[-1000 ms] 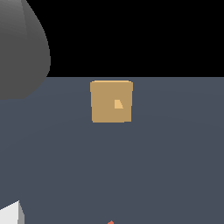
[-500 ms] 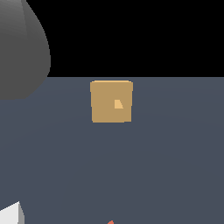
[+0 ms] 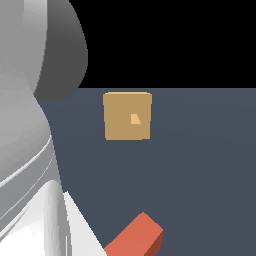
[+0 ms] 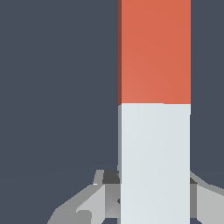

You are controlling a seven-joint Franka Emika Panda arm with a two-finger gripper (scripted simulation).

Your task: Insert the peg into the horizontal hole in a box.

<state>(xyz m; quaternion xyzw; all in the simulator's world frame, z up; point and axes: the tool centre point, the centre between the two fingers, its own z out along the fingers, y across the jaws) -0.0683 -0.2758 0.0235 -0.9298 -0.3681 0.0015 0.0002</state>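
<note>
Whereas only the peg's tip showed at the exterior view's lower edge a second ago, the peg (image 3: 136,238) now reaches further in, orange-red end leading toward the box (image 3: 127,116). The gripper (image 4: 154,192) is closed on its white half. The hole (image 3: 135,119) remains well apart, so alignment is probably next.

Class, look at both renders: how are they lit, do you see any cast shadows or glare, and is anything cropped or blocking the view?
Exterior view: flat light, no cast shadows; the arm blocks that view's left; the box is soft-edged, the peg cropped. Wrist view: no glare; the peg hides the middle of the gripper.
</note>
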